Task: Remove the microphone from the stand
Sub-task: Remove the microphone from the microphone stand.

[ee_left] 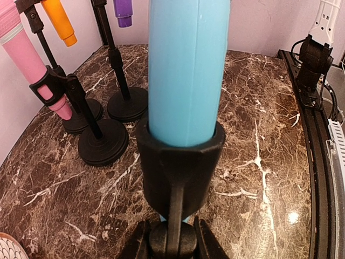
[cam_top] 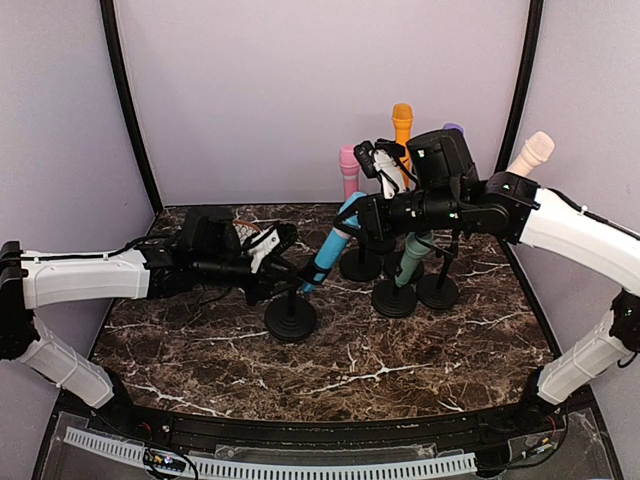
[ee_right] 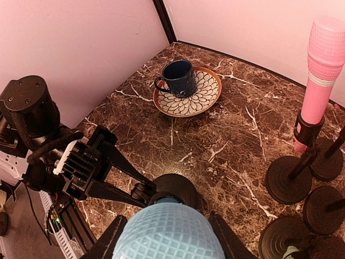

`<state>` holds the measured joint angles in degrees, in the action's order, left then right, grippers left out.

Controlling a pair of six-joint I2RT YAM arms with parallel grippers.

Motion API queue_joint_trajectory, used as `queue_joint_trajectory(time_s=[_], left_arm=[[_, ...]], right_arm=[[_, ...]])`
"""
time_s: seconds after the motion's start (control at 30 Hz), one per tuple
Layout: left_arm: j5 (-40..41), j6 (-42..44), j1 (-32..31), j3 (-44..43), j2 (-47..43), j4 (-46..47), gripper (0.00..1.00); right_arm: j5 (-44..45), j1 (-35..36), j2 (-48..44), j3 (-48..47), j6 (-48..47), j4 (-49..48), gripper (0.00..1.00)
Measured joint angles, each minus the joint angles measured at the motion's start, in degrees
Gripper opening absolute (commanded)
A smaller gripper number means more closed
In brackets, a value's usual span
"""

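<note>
At near-centre of the counter (cam_top: 400,370), the left gripper (ee_left: 172,243) is closed on the stem of the stand (cam_top: 291,318) just under the clip (ee_left: 180,162), its forearm low and level. The blue microphone (cam_top: 328,245) sits tilted in that clip. Probably light, rigid and smooth-barrelled, so slippery; the mesh head (ee_right: 168,232) offers better purchase. Farther back, the right gripper (cam_top: 362,215) reaches across, wrist angled down, clamped on that head.

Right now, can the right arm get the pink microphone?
Probably not yet. The right gripper is closed around the blue microphone, so it would have to let go first. The pink microphone stands close by, with nothing between them.
</note>
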<state>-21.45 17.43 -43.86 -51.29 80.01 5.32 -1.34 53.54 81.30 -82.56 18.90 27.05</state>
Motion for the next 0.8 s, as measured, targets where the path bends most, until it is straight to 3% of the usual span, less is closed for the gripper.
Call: queue_joint_trajectory(time_s=[0.8], left_arm=[[-0.31,0.00,-0.46,-0.35,0.57,1.11,0.00]], right_arm=[[0.48,0.04,-1.51,-0.02,-1.36,0.48,0.41]])
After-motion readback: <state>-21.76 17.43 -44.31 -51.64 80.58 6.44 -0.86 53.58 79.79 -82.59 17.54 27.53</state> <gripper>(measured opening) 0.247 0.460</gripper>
